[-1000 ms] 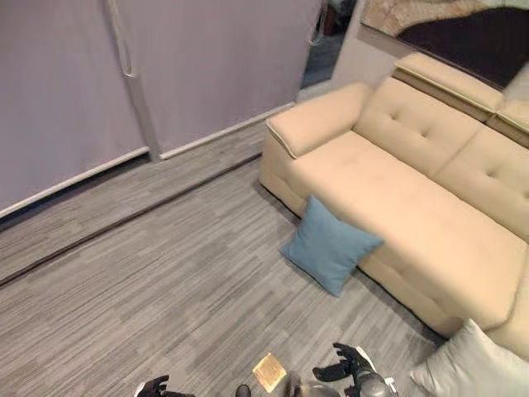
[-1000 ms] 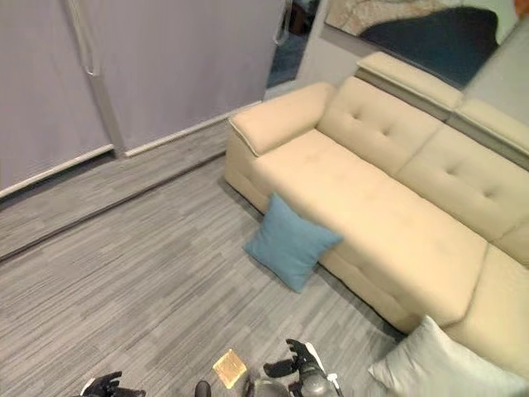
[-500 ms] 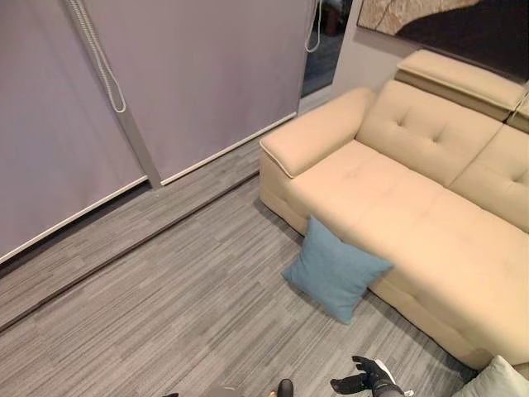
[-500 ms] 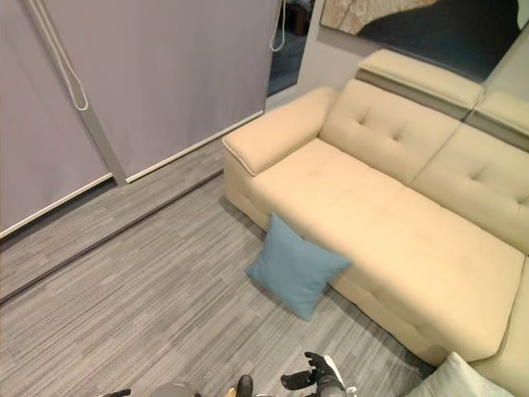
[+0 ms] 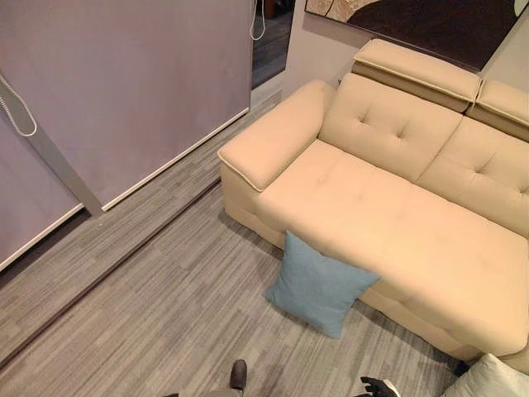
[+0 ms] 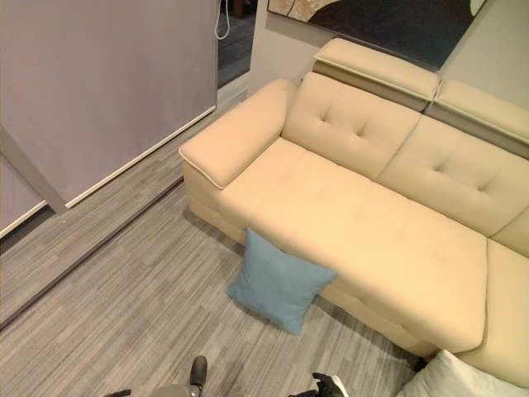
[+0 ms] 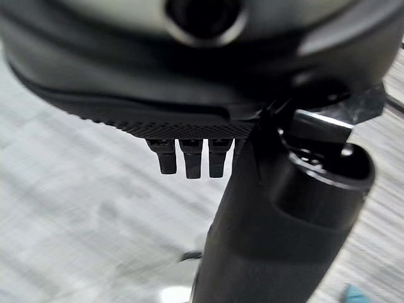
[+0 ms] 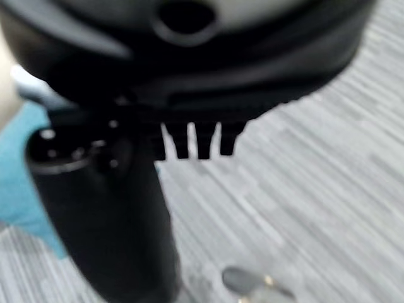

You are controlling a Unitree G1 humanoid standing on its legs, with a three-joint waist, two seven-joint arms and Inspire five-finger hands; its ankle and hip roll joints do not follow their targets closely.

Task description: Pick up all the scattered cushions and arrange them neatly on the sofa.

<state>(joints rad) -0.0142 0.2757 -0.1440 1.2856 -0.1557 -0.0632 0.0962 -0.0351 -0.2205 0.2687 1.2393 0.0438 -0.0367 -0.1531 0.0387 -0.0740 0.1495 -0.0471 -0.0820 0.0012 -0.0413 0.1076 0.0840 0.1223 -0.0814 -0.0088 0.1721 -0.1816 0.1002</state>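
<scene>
Both hands hung empty with fingers straight, the left hand (image 7: 189, 158) and the right hand (image 8: 196, 142) each over bare floor (image 5: 149, 289). A blue cushion (image 5: 318, 285) leaned against the sofa (image 5: 388, 215) front, likely propped where it fell. A pale cushion (image 6: 455, 379) lay on the floor near the sofa's far end.

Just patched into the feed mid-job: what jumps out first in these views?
The long beige sofa runs across the right of the head views, its seat bare. A blue cushion stands on the grey floor, leaning against the sofa's front below the armrest end. A white cushion shows at the lower right corner beside the sofa, and the right hand shows at the bottom edge, near it.
</scene>
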